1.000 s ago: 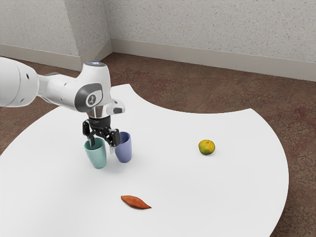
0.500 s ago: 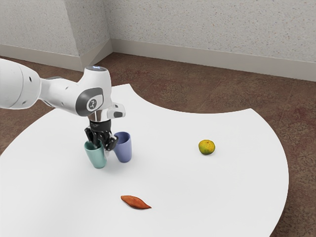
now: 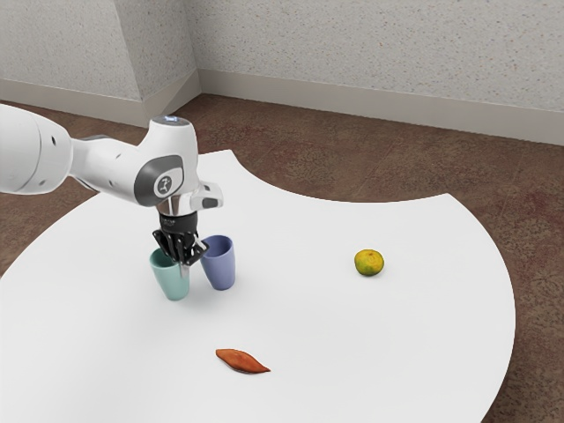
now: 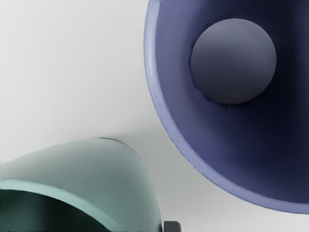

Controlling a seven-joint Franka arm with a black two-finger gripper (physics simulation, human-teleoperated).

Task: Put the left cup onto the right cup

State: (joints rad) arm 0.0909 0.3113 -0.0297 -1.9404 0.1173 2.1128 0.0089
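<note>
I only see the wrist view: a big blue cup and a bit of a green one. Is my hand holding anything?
Observer: Yes. In the exterior view the hand is pinched shut on the rim of the green cup.
Operator: What else is on the table?
Observer: A round fruit sits well off toward the exterior view's right of the blue cup.
Operator: Anything more?
Observer: A sweet potato lies on the table, nearer the exterior camera than both cups.
</note>
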